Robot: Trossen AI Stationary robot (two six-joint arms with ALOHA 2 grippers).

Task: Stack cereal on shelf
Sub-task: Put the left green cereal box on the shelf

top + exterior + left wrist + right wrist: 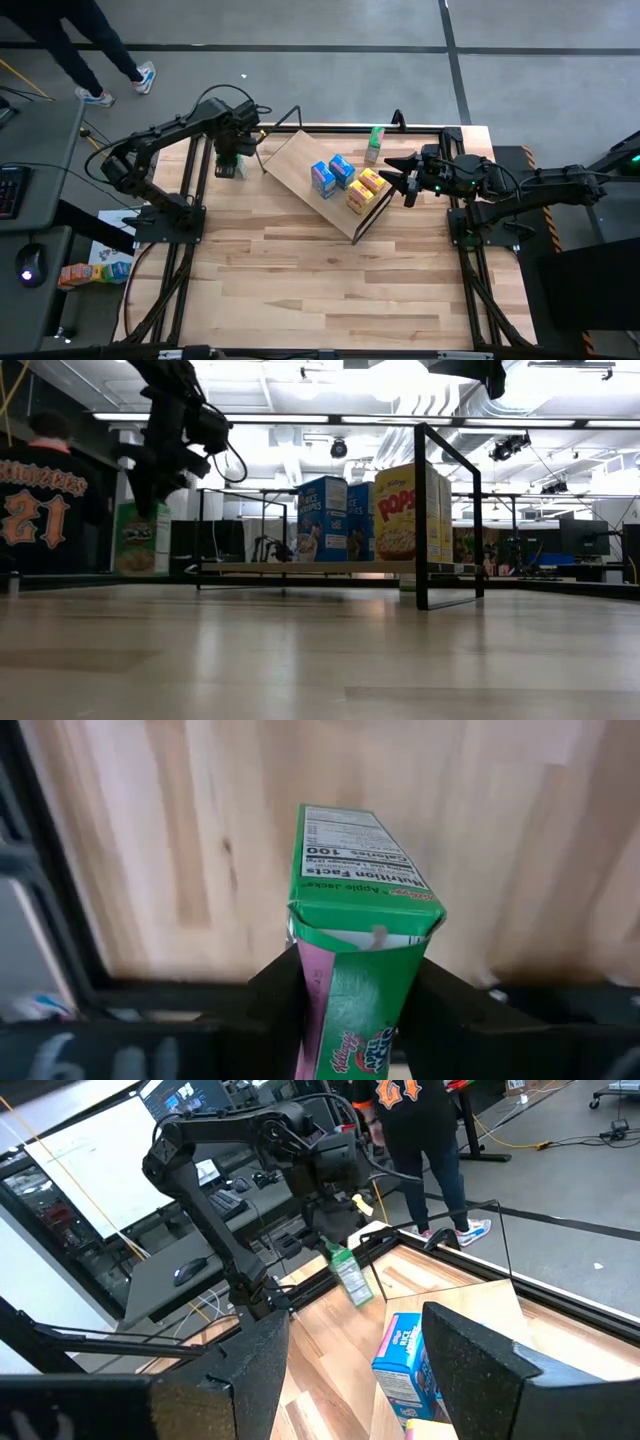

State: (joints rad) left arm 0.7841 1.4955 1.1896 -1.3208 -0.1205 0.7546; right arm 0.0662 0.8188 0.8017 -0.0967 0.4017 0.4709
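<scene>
The shelf is a light-wood board on a black wire frame, set at a slant on the far middle of the table. Two blue cereal boxes and two yellow ones stand on it. A green box stands on the table beyond its far right corner. Another green cereal box is at the table's far left, with my left gripper shut on it from above. My right gripper hovers open just right of the shelf, with nothing between its fingers. My left gripper pinches the green box's upper end between its two fingers, one on each of two opposite faces. The fingers point down. The box hangs tilted below them, its lower end just above the tabletop.
The shelf's wire frame rises at its right end. The near half of the tabletop is bare wood. A person stands beyond the far left corner. A desk with a mouse lies left of the table.
</scene>
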